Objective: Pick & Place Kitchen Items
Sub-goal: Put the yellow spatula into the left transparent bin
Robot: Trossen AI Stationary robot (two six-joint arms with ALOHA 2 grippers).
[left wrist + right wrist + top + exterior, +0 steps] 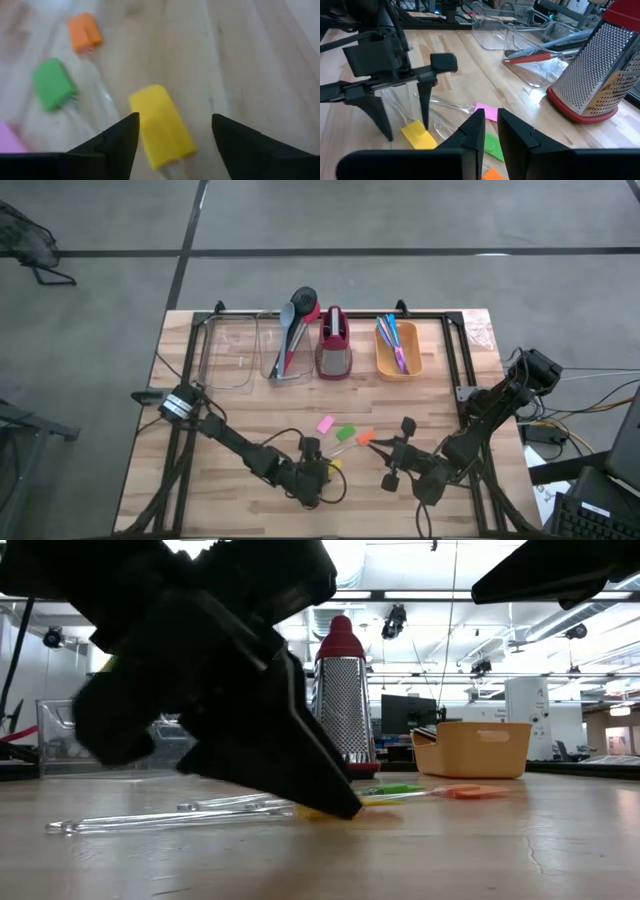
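Fingers of the left gripper (172, 137) stand spread wide apart, straddling the yellow block (161, 125) that lies flat on the wooden table (240, 430); the wrist view shows a gap on the right side of the block, so nothing is held. From above, this gripper (318, 472) sits near the front edge of the table, left of centre, tips down at the surface. In the right wrist view the same pair of dark fingers (380, 112) stands upright over the yellow block (418, 135), and clear plastic handles lie on the wood beside it.

Just behind the yellow block lie the other small pieces: the pink block (325, 423), the green block (346, 433) and the orange block (365, 437), close together in a slanting row near the table's middle. In the left wrist view the green block (53, 83) and orange block (84, 31) lie apart from each other and from the yellow one.

The right gripper (392, 465) hovers right of centre, beside the orange block, with its fingers (472, 131) drawn nearly together and only a thin slit between them; nothing is seen between them.

Along the back of the table stand a clear bin (283, 360) holding the long-handled spoons (297, 320), a red-and-grey grater (334, 345), and an orange bin (398, 362) with thin colourful cutlery (393, 338) inside.
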